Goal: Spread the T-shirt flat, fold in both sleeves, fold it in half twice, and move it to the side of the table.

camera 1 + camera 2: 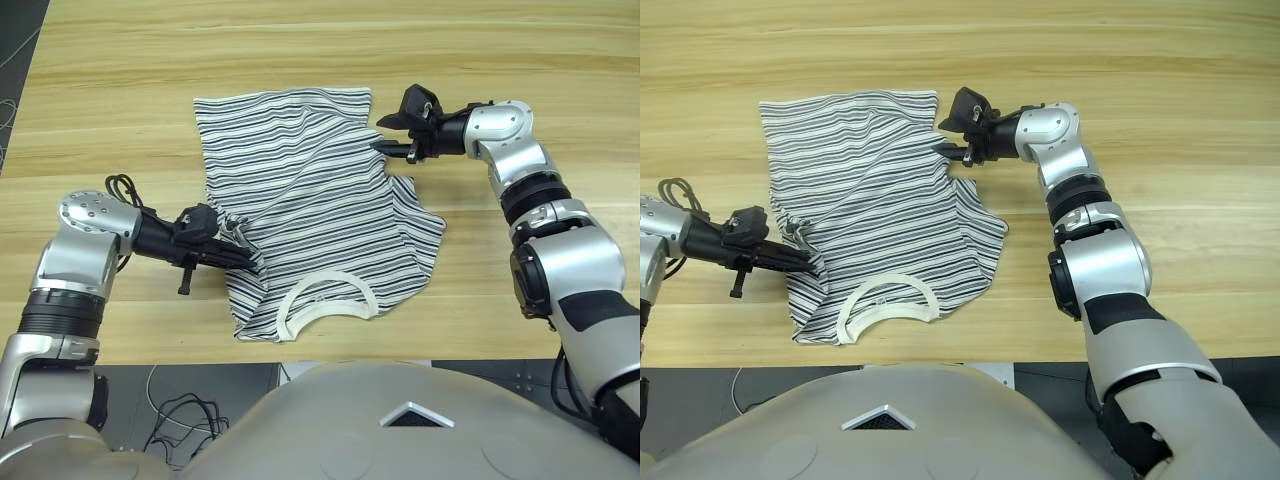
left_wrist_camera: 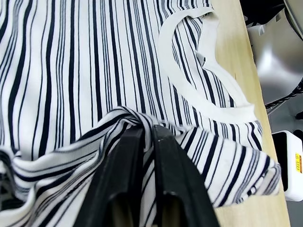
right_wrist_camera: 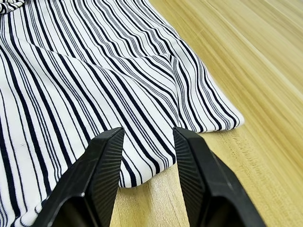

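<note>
Collar [image 1: 328,300], white and ribbed, is noted closest, just inside the worktop's [image 1: 150,80] near edge.

Left claw [image 1: 245,262]: pinched fully shut on a bunched fold at the T-shirt's [image 1: 310,210] left side.

T-shirt: laid mid-worktop, hem toward the far edge, rumpled, with its right side lapped over itself.

Right claw [image 3: 147,137]: held at the garment's right edge, fingers parted. The cloth edge is seen lying between them, not gripped.

Step judged: spreading flat, unfinished; the left sleeve is already folded in. The next move is judged to need the right claw closed on that edge and both sides drawn apart, so that creases are pulled out and the whole shirt is not dragged.

Worktop: pale wood. Dark floor [image 1: 15,40] is seen past its far left corner, and cables [image 1: 170,410] below its near edge.
</note>
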